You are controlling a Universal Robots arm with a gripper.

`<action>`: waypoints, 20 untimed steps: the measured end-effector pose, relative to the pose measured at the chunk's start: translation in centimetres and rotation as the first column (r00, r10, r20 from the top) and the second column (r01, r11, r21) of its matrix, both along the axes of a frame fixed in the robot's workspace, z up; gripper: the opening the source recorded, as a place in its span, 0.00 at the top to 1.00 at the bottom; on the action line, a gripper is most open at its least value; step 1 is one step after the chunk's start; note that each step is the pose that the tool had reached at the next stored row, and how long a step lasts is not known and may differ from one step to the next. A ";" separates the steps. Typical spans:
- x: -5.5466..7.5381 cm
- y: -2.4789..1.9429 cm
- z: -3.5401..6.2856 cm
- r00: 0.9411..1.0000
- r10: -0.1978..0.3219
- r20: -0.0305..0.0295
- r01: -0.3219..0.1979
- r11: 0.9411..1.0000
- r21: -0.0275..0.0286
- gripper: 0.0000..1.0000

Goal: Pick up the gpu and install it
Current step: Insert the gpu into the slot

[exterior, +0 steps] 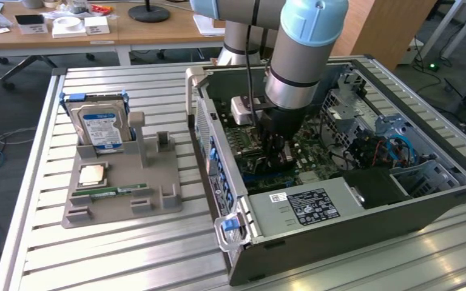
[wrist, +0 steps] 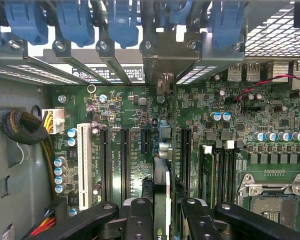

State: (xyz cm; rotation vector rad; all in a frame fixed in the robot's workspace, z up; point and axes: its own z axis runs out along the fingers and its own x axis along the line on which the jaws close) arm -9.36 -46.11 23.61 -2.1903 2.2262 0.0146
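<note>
The single arm [exterior: 298,54] reaches steeply downward with its wrist nearly vertical, and the gripper [wrist: 161,210] points straight down, its dark jaws closed from both sides on the thin edge of the gpu [wrist: 161,192] standing upright between them.

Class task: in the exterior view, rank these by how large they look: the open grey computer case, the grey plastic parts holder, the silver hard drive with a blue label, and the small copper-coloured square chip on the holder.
1. Open grey computer case
2. Grey plastic parts holder
3. Silver hard drive with a blue label, standing upright in the holder
4. Small copper-coloured square chip

No ties; the differences are plain despite differing distance from the camera.
</note>
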 end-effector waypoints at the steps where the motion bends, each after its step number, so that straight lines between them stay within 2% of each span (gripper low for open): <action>1: 0.0 0.00 0.00 1.000 0.000 0.000 0.000 1.000 0.000 0.74; 4: 0.0 0.01 -0.01 1.000 0.000 -0.002 0.000 1.000 0.001 0.74; 5: -0.1 0.01 -0.04 1.000 -0.001 0.000 0.001 1.000 0.001 0.73; 6: 0.0 0.01 -0.03 1.000 -0.001 0.000 0.001 1.000 0.001 0.67; 7: 0.0 0.00 0.00 1.000 0.000 0.000 0.000 1.000 0.000 0.67; 9: 0.0 0.00 -0.01 1.000 0.000 0.000 0.000 1.000 0.000 0.55; 12: 0.0 0.00 -0.01 1.000 0.000 0.000 0.000 1.000 0.000 0.49; 13: 0.0 0.00 0.00 1.000 0.000 0.000 0.000 1.000 0.000 0.43; 20: 0.0 0.00 0.41 1.000 0.000 0.000 0.000 1.000 0.000 0.43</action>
